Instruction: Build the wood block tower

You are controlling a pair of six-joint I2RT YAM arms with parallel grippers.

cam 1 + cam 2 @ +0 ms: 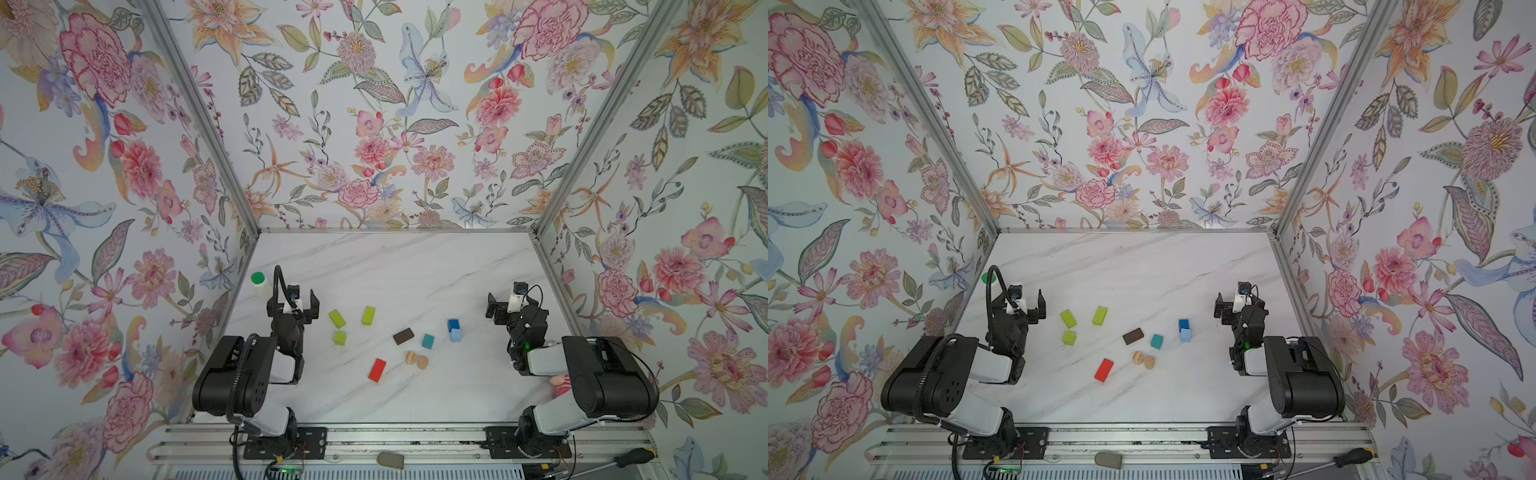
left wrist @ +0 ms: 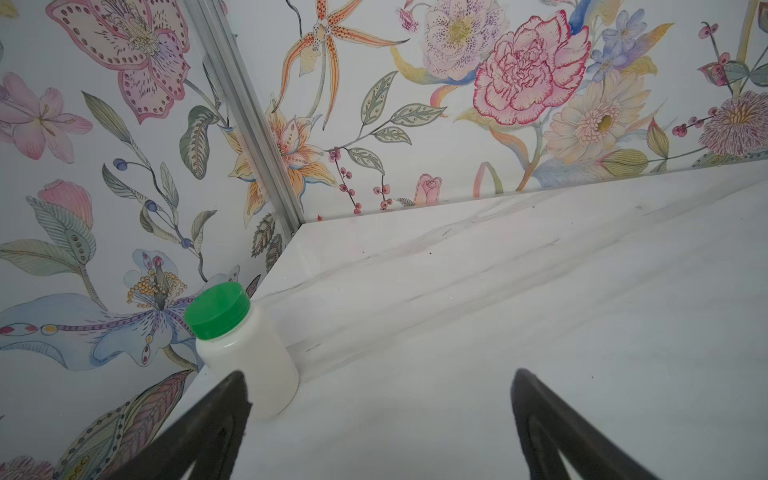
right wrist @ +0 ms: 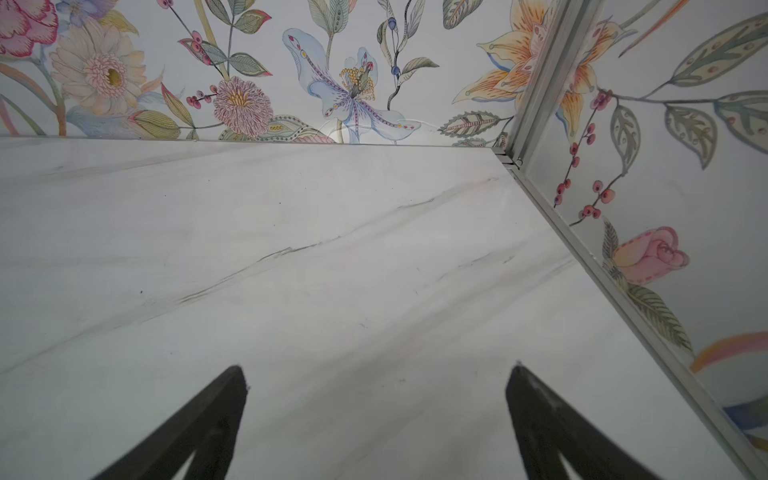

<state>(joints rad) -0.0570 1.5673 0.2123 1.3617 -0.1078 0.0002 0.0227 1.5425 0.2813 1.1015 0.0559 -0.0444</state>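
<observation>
The left gripper [image 2: 379, 374] and right gripper [image 3: 376, 368] both stood with jaws spread wide, holding nothing. Only the left wrist view showed the white bottle [image 2: 245, 349] just beside one finger. The right wrist view showed bare marble table [image 3: 332, 249] alone. Only the top views showed the wood blocks [image 1: 403, 336], which lay loose on the table between the arms. Three yellow-green pieces [image 1: 337, 318] were nearest the left gripper, the red block [image 1: 377, 370] and two tan pieces [image 1: 417, 360] lay mid-table, and two touching blue blocks [image 1: 454, 330] lay nearer the right gripper.
</observation>
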